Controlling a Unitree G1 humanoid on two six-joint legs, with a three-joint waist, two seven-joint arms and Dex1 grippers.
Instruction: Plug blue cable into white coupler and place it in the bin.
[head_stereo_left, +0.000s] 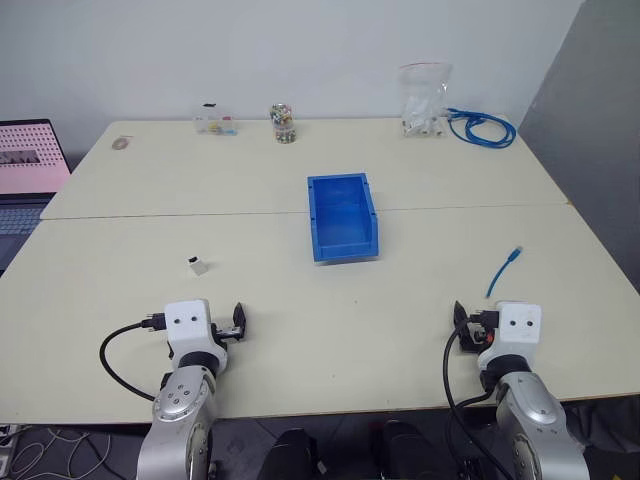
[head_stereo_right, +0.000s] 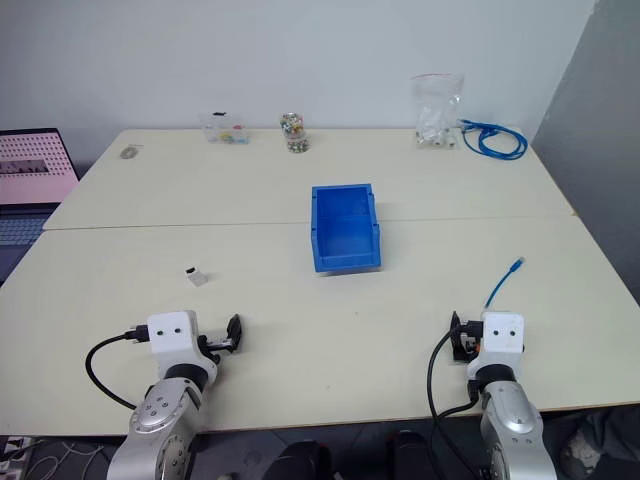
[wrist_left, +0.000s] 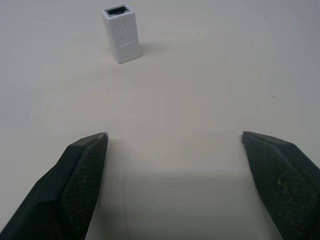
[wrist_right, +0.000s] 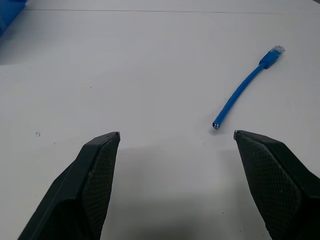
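Both hands empty, fingers spread wide: left hand (wrist_left: 175, 137) faces white coupler (wrist_left: 121, 33); right hand (wrist_right: 177, 134) faces blue cable (wrist_right: 245, 87) on counter (head_stereo_left: 300, 300).

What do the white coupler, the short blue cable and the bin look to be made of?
White coupler: probably hard moulded plastic, matte, with ribbed sides and a dark socket face.
Blue cable: likely a smooth flexible rubbery or vinyl jacket, gently curved, with a clear plastic-looking plug and cut wire ends.
Bin: seemingly rigid moulded plastic, bright blue, slight sheen on its walls.
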